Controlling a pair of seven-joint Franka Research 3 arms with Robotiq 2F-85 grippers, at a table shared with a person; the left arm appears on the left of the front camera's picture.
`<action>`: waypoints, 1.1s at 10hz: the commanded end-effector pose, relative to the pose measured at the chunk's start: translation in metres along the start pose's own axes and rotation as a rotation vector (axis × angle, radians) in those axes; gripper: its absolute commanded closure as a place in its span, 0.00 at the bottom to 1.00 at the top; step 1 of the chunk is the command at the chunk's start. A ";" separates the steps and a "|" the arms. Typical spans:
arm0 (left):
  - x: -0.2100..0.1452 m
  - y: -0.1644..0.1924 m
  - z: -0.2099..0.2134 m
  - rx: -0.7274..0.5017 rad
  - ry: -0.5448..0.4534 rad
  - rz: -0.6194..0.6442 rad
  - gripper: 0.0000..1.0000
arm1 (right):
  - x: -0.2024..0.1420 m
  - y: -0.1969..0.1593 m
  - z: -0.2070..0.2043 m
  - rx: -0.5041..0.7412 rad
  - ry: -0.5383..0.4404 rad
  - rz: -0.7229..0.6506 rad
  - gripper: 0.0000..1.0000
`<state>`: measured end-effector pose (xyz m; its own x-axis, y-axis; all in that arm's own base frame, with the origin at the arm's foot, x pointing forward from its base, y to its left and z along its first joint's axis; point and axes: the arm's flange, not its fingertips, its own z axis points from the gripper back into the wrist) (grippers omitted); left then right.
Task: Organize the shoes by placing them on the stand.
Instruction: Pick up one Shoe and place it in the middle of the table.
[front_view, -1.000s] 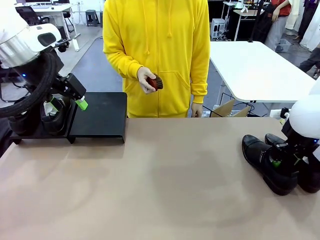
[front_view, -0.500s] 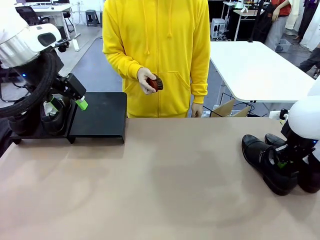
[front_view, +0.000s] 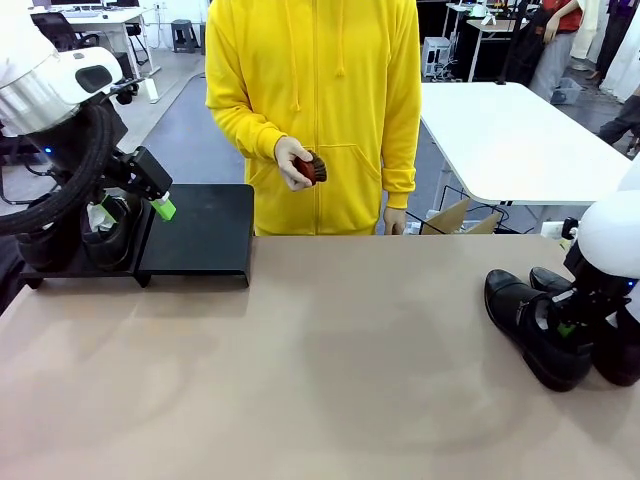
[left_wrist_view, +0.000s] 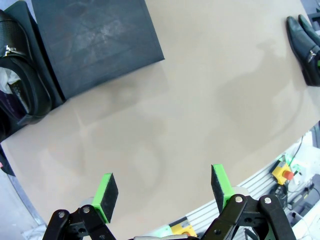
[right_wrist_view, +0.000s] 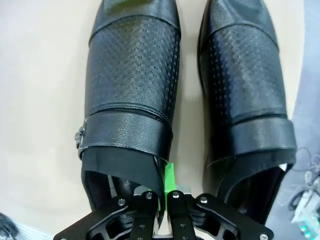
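Lower right in the front view, the right fingers (right_wrist_view: 169, 181) are clamped on the ankle collar of a shoe (front_view: 520, 312), its mate (right_wrist_view: 245, 85) just beside. The left fingers (left_wrist_view: 106, 192) stand apart above the surface (front_view: 330, 380), near the stand (front_view: 200, 235) at upper left.

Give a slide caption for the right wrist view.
Right gripper shut on the collar of a black shoe, second shoe beside it.

My bench and the room beyond it
My beige tabletop (front_view: 330, 370) lies in front; past it I see grey floor (front_view: 190, 140), a white table (front_view: 510, 140) at right, a cardboard box (front_view: 455, 218) near it, and a far desk (front_view: 105, 18) beside a stool (front_view: 183, 35).
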<state>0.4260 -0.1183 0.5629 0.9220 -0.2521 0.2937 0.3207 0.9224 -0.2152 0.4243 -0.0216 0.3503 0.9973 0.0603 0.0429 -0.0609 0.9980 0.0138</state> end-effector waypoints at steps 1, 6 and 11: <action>-0.002 0.000 0.001 -0.014 -0.011 0.003 0.04 | -0.020 0.035 0.054 0.040 -0.056 -0.154 1.00; -0.002 0.000 0.001 -0.014 -0.011 0.003 0.04 | -0.080 0.168 0.138 0.334 -0.286 -0.050 1.00; -0.002 0.000 0.001 -0.014 -0.011 0.003 0.04 | -0.054 0.283 0.065 0.246 -0.125 0.000 1.00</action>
<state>0.4257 -0.1189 0.5629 0.9218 -0.2530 0.2939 0.3215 0.9223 -0.2144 0.3281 0.2419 0.4130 0.9836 0.0705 0.1660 -0.1141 0.9561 0.2698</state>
